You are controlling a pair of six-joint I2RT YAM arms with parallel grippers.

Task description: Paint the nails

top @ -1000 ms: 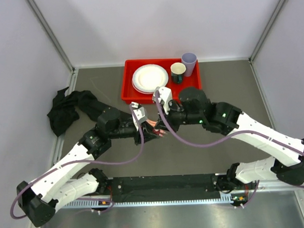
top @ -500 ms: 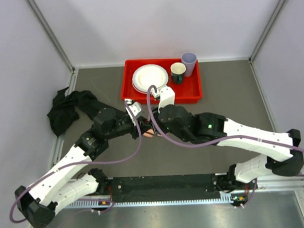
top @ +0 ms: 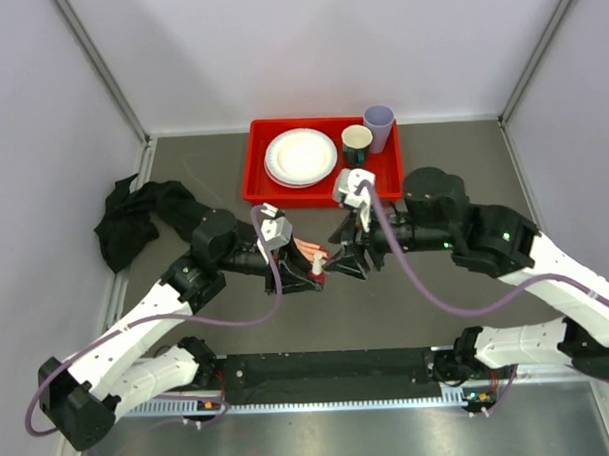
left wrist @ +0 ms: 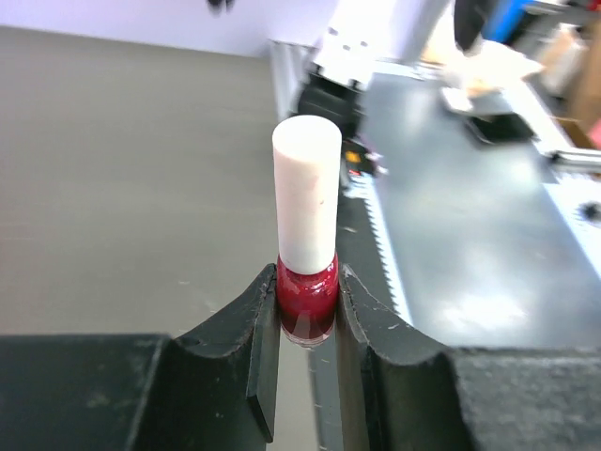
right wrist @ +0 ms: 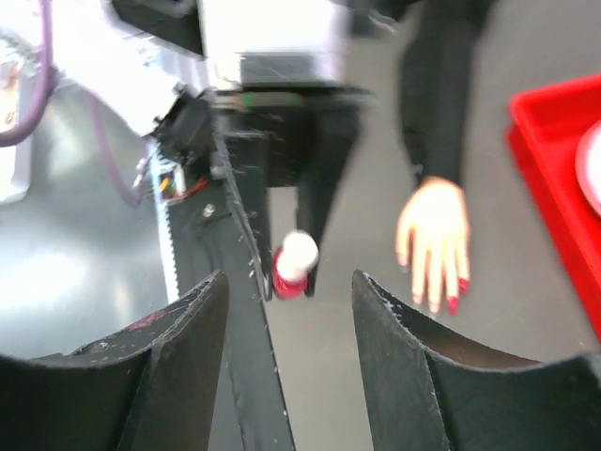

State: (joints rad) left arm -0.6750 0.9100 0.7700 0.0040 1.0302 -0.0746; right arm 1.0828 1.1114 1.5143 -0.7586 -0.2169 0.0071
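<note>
The left pincer [left wrist: 307,315] clenches a small dark red polish bottle with a white cylindrical cap [left wrist: 306,193], which is on. The right pincer [right wrist: 286,282] faces it, released. Beyond, to that pincer's right, lies the pale black-sleeved mannequin hand [right wrist: 434,235], only two of its nails [right wrist: 452,303] red so far. The other nails remain to be painted. No writing is legible.

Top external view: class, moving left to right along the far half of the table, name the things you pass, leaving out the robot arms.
Bunched black fabric → white plate → dark cup → lilac cup. The plate and the dark cup sit in the red tray.
</note>
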